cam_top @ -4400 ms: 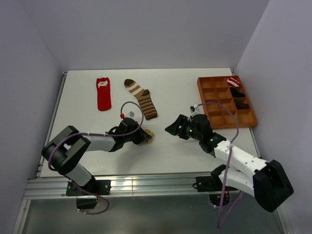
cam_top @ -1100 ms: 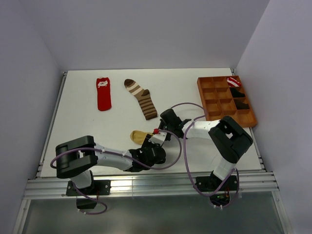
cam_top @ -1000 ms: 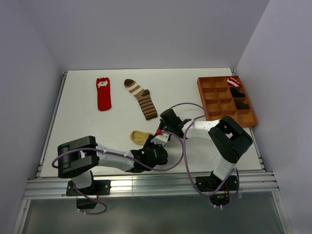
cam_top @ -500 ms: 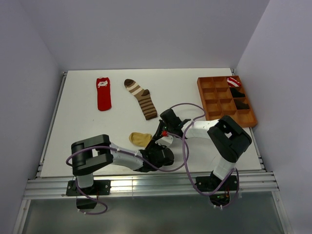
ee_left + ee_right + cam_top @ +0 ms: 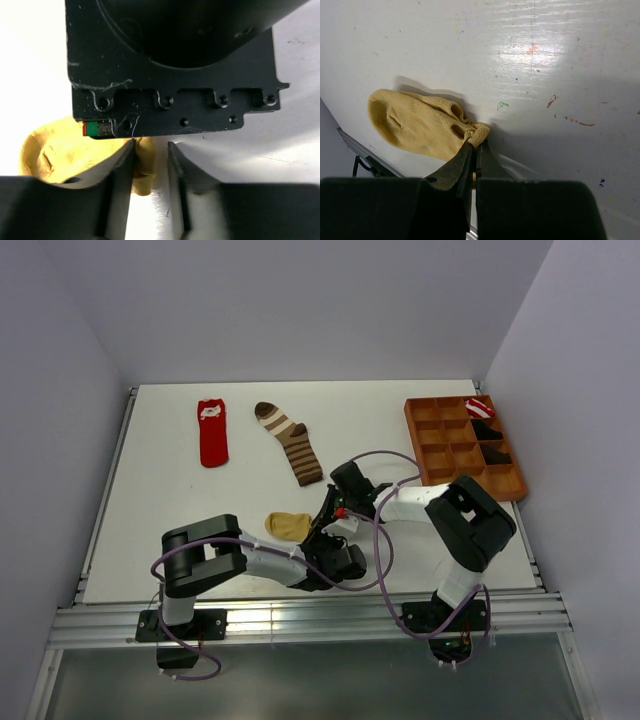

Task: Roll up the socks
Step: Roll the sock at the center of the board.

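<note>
While the right gripper point(image 5: 474, 145) is closed tight on a fold of cuff at one end of the yellow sock point(image 5: 415, 125), the left gripper point(image 5: 150, 152) stands partly open just beside it. A flap of the same sock lies in the gap between its fingers point(image 5: 120, 170). The flap touches one finger and stops short of the other, so the fabric is not clamped there. The black body of the right gripper fills the left wrist view straight ahead, very close.

The yellow sock lies flat on the worktop point(image 5: 170, 500), near its front middle. Its toe points towards the left side, and its cuff is bunched where the two grippers meet.

Further back and well apart from the arms, the red sock point(image 5: 212, 433) lies straight, with a white mark at its far end. The striped sock point(image 5: 291, 444) lies beside it at a slant, dark brown toe to the rear. An orange tray point(image 5: 411, 430) sits at the back right, with a red-and-white bundle point(image 5: 480, 407) in its far corner compartment and dark bundles point(image 5: 487, 430) in the compartments nearer the arms.
</note>
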Available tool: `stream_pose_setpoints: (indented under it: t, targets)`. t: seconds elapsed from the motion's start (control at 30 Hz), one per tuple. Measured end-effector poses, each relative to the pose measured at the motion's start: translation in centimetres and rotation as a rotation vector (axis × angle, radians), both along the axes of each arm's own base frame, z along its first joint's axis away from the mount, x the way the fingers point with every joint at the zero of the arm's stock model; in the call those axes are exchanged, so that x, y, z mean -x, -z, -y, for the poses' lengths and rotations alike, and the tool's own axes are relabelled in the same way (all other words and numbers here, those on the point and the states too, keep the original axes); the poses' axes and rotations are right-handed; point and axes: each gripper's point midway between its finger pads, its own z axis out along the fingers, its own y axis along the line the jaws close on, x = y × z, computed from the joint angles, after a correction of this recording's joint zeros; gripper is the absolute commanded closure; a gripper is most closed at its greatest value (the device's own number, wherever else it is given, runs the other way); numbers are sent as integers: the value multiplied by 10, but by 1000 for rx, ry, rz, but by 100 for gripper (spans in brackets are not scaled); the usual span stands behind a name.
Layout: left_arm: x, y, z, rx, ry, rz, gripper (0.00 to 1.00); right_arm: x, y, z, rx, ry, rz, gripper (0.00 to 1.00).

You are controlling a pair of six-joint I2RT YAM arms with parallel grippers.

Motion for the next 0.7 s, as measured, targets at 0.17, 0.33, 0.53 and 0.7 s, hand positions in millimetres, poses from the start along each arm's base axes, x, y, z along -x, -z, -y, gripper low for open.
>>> stream_pose_setpoints:
  t: [0.17, 0.33, 0.53, 0.7]
  targets:
    - [1, 4, -6, -19, -24, -15, 99, 0, -1, -1, -6, -9, 6, 100]
    - [2, 4, -7, -2, -29, -33, 100, -2, -4, -2, -34, -30, 36, 89]
    - [-1, -2, -9, 133, -32, -130, 100, 0, -20, 2, -74, -36, 89, 67]
    - [-3, -8, -12, 263, -29, -219, 100, -20, -61, 6, -143, 3, 224, 42]
